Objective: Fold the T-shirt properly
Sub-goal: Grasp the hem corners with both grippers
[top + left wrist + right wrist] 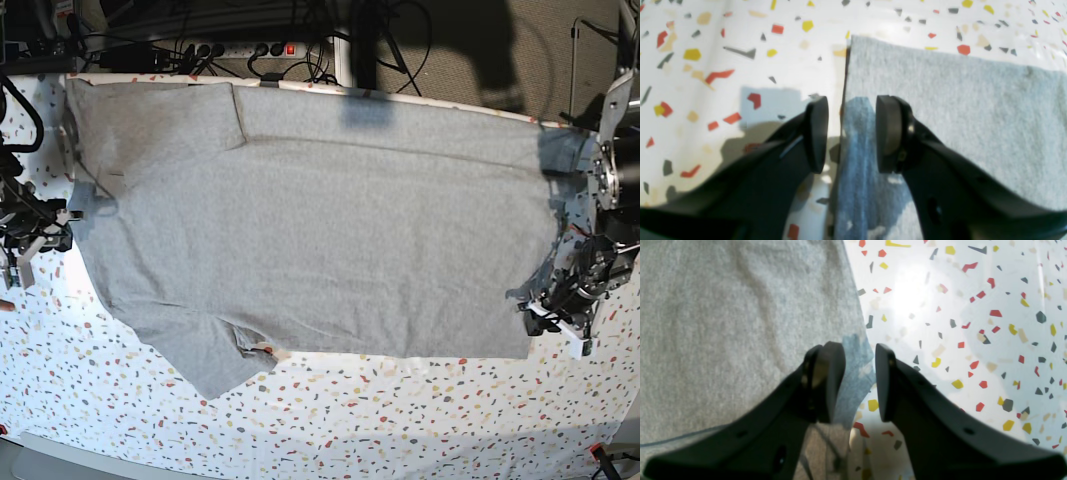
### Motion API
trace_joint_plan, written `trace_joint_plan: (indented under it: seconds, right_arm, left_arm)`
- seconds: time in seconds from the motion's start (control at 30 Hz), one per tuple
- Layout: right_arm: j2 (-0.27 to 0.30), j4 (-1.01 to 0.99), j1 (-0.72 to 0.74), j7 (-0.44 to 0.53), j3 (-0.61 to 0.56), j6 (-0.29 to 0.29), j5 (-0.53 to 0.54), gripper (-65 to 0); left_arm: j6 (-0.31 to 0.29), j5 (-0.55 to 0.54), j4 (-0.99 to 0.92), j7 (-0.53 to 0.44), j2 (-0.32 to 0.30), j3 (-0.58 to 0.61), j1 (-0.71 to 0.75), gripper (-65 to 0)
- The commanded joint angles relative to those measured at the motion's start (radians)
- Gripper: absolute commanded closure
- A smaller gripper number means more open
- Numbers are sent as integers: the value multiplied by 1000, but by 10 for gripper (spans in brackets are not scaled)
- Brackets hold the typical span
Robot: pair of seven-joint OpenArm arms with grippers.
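Observation:
The grey T-shirt lies spread flat across most of the table, plain side up, with one sleeve pointing toward the front edge. In the left wrist view my left gripper is open, its fingers straddling the shirt's straight edge, one finger over the grey cloth and one over the speckled cover. In the base view it sits at the shirt's right front corner. My right gripper is open too, over the shirt's edge at the left side. Neither holds anything.
A white cloth with coloured flecks covers the table and shows bare along the front and sides. A power strip and cables lie behind the back edge. Arm hardware stands at the far right.

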Motion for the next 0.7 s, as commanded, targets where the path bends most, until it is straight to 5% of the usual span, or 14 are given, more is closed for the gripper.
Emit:
trace_joint_plan:
  seconds: [0.0,0.47,0.57,0.67]
  right_arm:
    - [28,12,16,16,13,3,8,-202]
    - [28,12,16,9,13,3,8,-202]
    - [28,12,16,9,13,3,8,-202]
    - [28,12,16,9,13,3,8,-202]
  left_arm:
    - [-6,-10,1,-10,-11,0,-33,-228]
    - [30,-6,1,0,17,0,52,-225]
    - [-56,32,1,1,25,0,51,-141]
    - [-81,99,1,32,42,0,51,-16]
